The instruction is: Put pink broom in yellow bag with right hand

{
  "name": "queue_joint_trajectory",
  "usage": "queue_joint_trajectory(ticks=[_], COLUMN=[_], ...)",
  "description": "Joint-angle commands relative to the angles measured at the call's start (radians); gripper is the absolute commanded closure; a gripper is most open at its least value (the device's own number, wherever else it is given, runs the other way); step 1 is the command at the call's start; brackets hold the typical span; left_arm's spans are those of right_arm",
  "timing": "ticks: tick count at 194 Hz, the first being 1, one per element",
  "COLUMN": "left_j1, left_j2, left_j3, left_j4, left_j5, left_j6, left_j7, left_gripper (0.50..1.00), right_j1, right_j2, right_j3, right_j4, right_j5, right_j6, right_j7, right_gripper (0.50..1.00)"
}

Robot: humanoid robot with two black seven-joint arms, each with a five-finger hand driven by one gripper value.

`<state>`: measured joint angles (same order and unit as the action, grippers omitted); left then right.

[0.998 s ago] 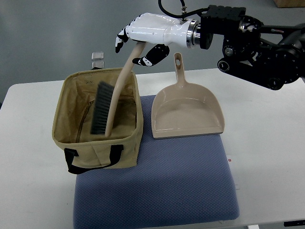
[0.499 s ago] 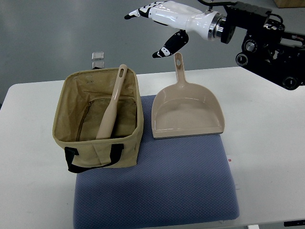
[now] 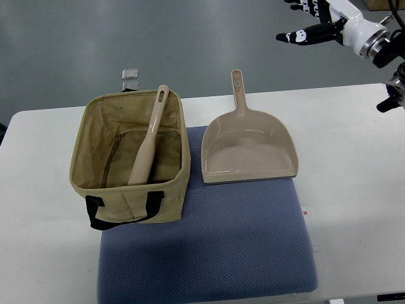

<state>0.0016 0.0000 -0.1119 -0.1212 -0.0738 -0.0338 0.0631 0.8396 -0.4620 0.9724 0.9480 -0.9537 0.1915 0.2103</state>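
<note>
1. Up at the top right corner of the view, my right hand [image 3: 319,24] hangs above the floor beyond the table's far edge, with only part of it in frame. Its fingers [image 3: 296,37] are spread apart and hold nothing.

2. My left arm does not show anywhere.

3. The broom [image 3: 147,144] lies inside the bag [image 3: 131,159], head down at the bottom, its pale beige handle leaning up against the far rim so that the end with the hanging hole pokes just over the edge. It looks beige rather than pink to me.

4. That bag is a tan-yellow fabric tote, open at the top, with black strap handles on its near side. It stands upright on the left part of the blue mat [image 3: 209,253], its left side overhanging onto the white table [image 3: 354,190].

5. Just beside the bag on the right, a dustpan [image 3: 248,147] of the same beige lies flat. Its scoop rests on the far edge of the mat and its handle points away from me across the table.

6. Beyond the bag, at the table's far edge, a small clear object [image 3: 130,75] shows; I cannot tell what it is.

7. My hand is well apart from the bag, the broom and the dustpan.
</note>
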Motion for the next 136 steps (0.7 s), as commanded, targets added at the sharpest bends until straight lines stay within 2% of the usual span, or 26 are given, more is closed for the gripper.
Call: queue_joint_trajectory(ticks=[1,49,62,102,136], left_j1=[0.000,0.000,0.000,0.000,0.000], left_j2=[0.000,0.000,0.000,0.000,0.000], left_j3=[0.000,0.000,0.000,0.000,0.000], left_j4=[0.000,0.000,0.000,0.000,0.000], left_j5=[0.000,0.000,0.000,0.000,0.000], left_j6=[0.000,0.000,0.000,0.000,0.000], left_j7=[0.000,0.000,0.000,0.000,0.000], left_gripper=[0.500,0.500,0.500,0.500,0.500], right_j1=[-0.050,-0.132,-0.157,-0.204,-0.235], right_j2=[0.029,0.092,0.108,0.138,0.198], right_j3=[0.046,0.123,0.134,0.149,0.192], right_j4=[-0.052,-0.184,-0.213,-0.241,-0.247], right_j5=[0.124,0.309,0.343,0.424,0.449], right_j6=[-0.004,0.008,0.022,0.114,0.121], right_j7=[-0.002,-0.002,-0.002,0.000,0.004], right_gripper=[0.605,0.603,0.587,0.576,0.570])
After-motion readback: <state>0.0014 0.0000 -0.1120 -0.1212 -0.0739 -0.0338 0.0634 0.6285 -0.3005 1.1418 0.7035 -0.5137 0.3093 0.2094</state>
